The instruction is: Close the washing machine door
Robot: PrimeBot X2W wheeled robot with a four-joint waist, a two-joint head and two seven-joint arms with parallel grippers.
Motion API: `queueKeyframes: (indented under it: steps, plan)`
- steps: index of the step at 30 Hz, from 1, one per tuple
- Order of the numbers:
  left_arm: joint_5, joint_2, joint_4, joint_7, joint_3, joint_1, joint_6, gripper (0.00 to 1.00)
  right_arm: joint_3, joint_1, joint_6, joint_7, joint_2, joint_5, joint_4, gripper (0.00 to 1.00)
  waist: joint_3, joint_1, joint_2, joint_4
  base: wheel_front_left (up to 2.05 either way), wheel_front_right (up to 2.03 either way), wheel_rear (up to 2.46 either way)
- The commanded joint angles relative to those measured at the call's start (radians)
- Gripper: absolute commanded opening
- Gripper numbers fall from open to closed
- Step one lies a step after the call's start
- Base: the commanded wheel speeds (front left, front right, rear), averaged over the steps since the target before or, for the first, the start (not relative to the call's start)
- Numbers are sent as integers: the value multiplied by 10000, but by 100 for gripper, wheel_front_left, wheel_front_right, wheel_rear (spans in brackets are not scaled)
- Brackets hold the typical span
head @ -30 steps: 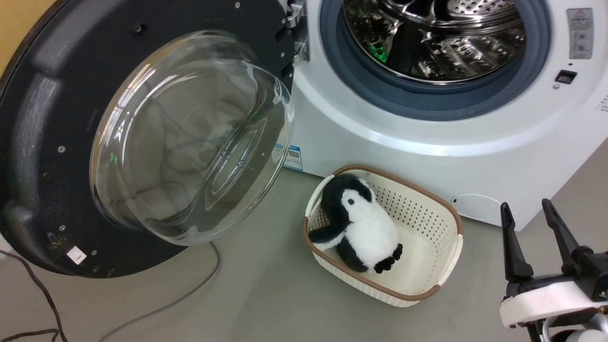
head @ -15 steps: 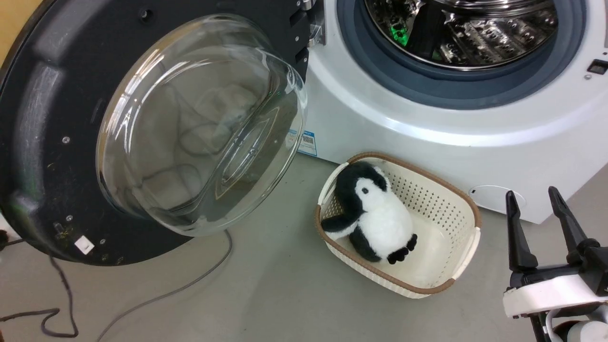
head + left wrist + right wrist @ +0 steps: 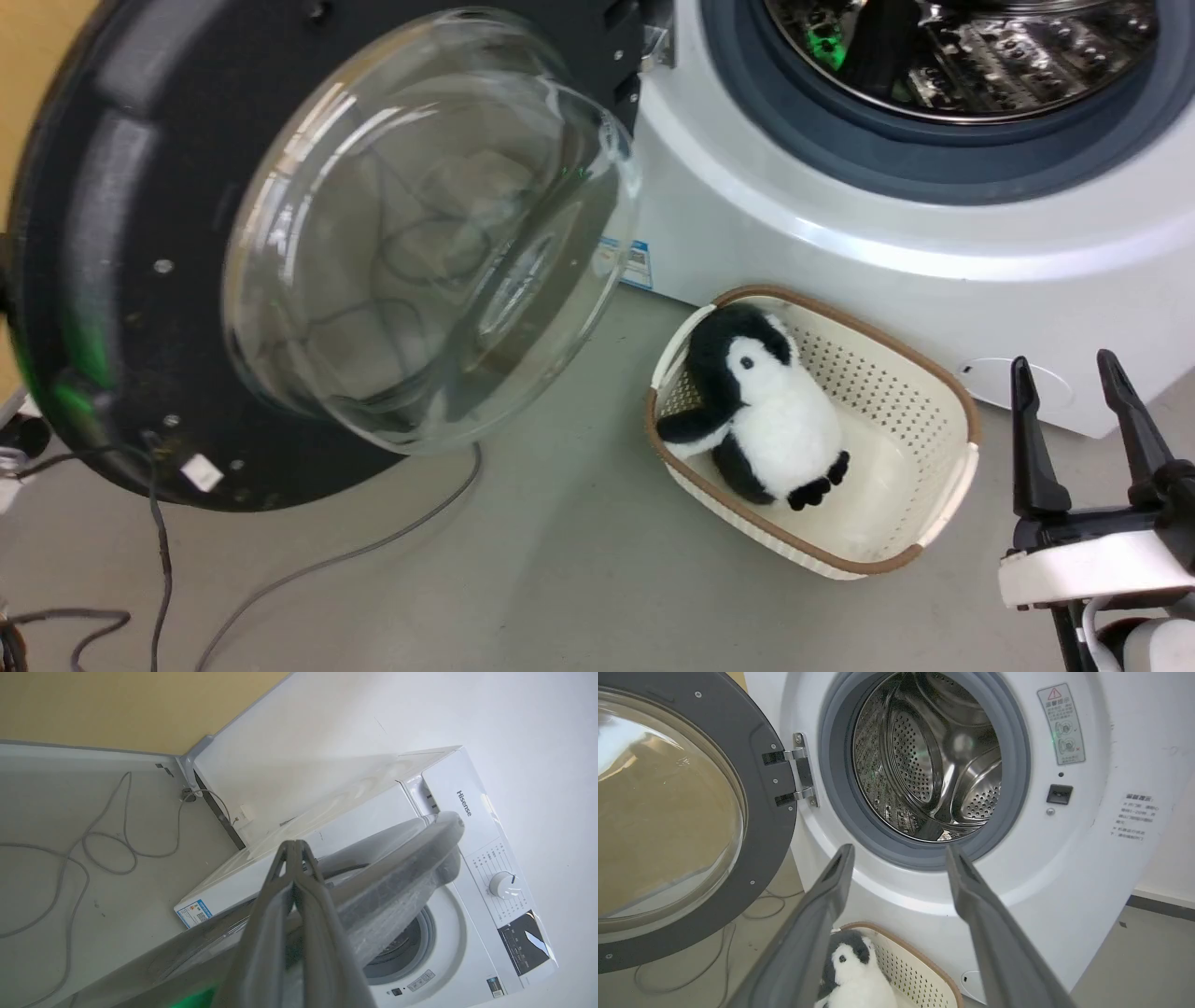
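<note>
The washing machine door (image 3: 112,233) stands wide open at the left, its glass bowl (image 3: 420,233) bulging toward me, hinged to the white washing machine (image 3: 840,252). In the left wrist view my left gripper (image 3: 295,847) is shut with nothing in it, lying along the outer side of the door (image 3: 411,858), in front of the washing machine (image 3: 467,812). Low at the right, away from the door, my right gripper (image 3: 1062,360) is open and empty. The right wrist view has this gripper (image 3: 899,851) facing the steel drum (image 3: 934,765), with the door (image 3: 761,826) and hinge (image 3: 799,777) to the left.
A cream basket (image 3: 934,411) holding a plush penguin (image 3: 775,420) sits on the floor in front of the machine, under the door's swing path. Grey cables (image 3: 327,560) trail across the floor beneath the door. A yellow wall (image 3: 37,56) lies behind the door.
The head camera has moved, shifting the whole picture right and up. The door now looks blurred and slightly narrower, as if swinging toward the machine. The right gripper stays open.
</note>
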Motion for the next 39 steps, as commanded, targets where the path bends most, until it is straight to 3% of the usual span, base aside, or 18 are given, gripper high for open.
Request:
queueKeyframes:
  steps: [1,10,21,31,39]
  plan:
    - [-331,-15,-135,277,-162,241,-110,0,-103,-138,5,-108,-4,-27,-1,100,41,0,0,107,0,0,0]
    - [-1447,72,-1113,1320,-1226,1074,-209,0,-315,-189,6,-296,-4,28,31,100,54,0,0,487,0,0,0]
    - [-1562,-169,-3056,1671,-3081,2249,-210,0,-381,-154,6,-297,-4,86,-13,100,-116,0,0,387,0,0,0]
    - [-1282,-401,-4885,1352,-5232,2964,-210,0,-341,-209,6,-297,-4,189,-10,100,-166,0,0,-508,0,0,0]
    - [-1033,-708,-4885,557,-6637,2670,-211,0,-179,-271,6,-297,-4,254,21,100,-160,0,0,-1418,0,0,0]
